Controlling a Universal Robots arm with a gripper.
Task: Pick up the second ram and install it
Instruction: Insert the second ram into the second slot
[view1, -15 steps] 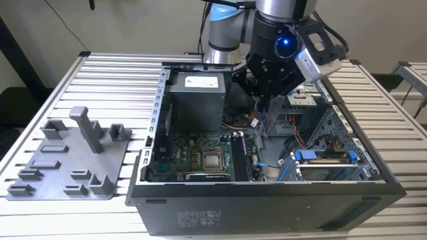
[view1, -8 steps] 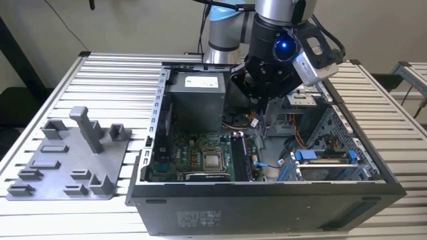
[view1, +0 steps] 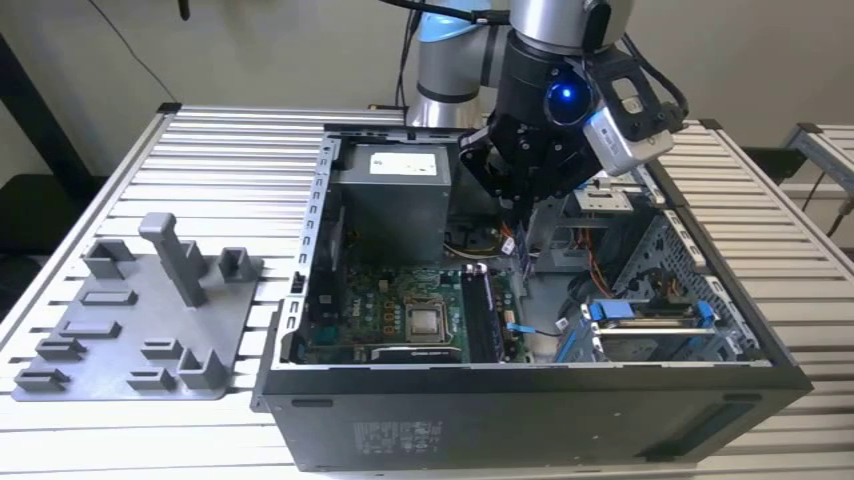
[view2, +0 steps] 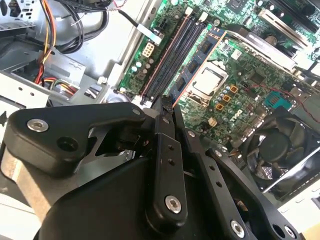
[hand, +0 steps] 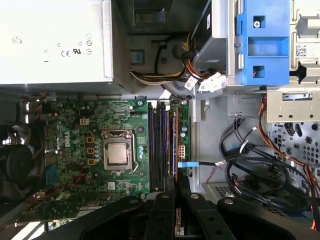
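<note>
Hanging pinched between the fingers (view2: 165, 150) of the black gripper (view2: 164, 105): the second ram (hand: 175, 135), a long, narrow, dark circuit stick with an orange-gold contact edge, standing on edge. Reaching out past the fingertips in both wrist views, so probably being gripped near mid-length. Pressing in on its two flat faces, fingers nearly together with only the thin stick between them. Running with its long axis parallel to the row of black memory slots (hand: 160, 145), on the side of that row away from the silver square processor socket (hand: 117, 152) of the green motherboard (hand: 75, 125). Pointing its contact edge down toward the slots, directly beneath the fingertips; not showing whether that edge is touching a slot or floating just above. Lying open on the slatted metal worktop (view1: 227, 140), near its middle: the black computer case (view1: 534, 420) carrying the board. Sitting just beside the case, toward the exterior view's left edge of the worktop: the grey plastic fixture tray (view1: 134, 330) of blocks and posts.
</note>
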